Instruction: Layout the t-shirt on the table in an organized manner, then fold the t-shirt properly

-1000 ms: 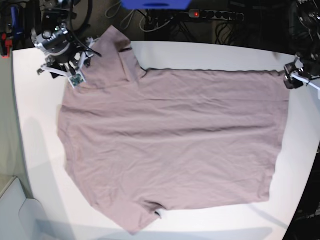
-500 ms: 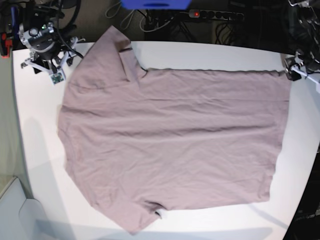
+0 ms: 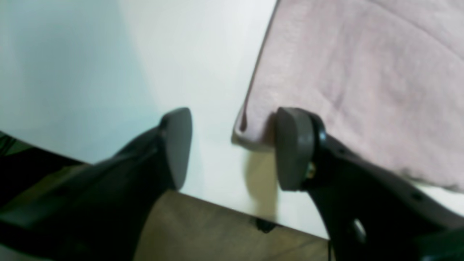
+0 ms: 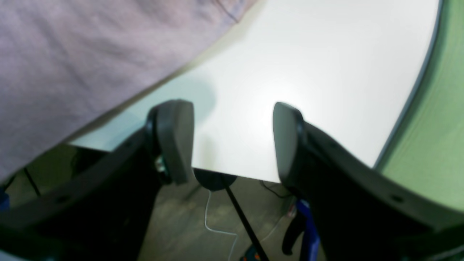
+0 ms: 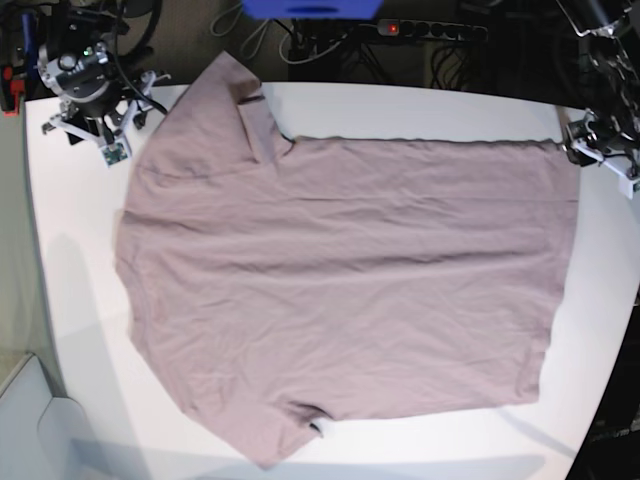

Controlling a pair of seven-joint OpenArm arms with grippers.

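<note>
Two pincers are seen at the far corners of the white worktop [image 5: 60, 300], one at the upper left of the base view and one at the upper right.

At the upper left, the right pincer [image 5: 88, 122] is held above the bare corner of the worktop, just beside the shirt's sleeve and not touching it. In the right wrist view, the right pincer's two grey pads [image 4: 174, 139] are set wide apart, and nothing is held between them. Only white worktop and the dark floor past its edge are seen in the gap. The cloth is seen at the upper left of that view.

In the middle, the t-shirt [image 5: 340, 290] is spread flat over most of the worktop. It is pinkish-grey and a little wrinkled. One sleeve is pointed to the upper left and the other to the bottom of the frame. The straight hem is laid along the right side.

At the upper right, the left pincer [image 5: 600, 150] is held above the top corner of the hem. In the left wrist view, its pads [image 3: 293, 148] are partly open. The right-hand pad is seen above the corner of the cloth, but the corner is not squeezed between the two pads. Bare worktop is seen in the gap.
</note>
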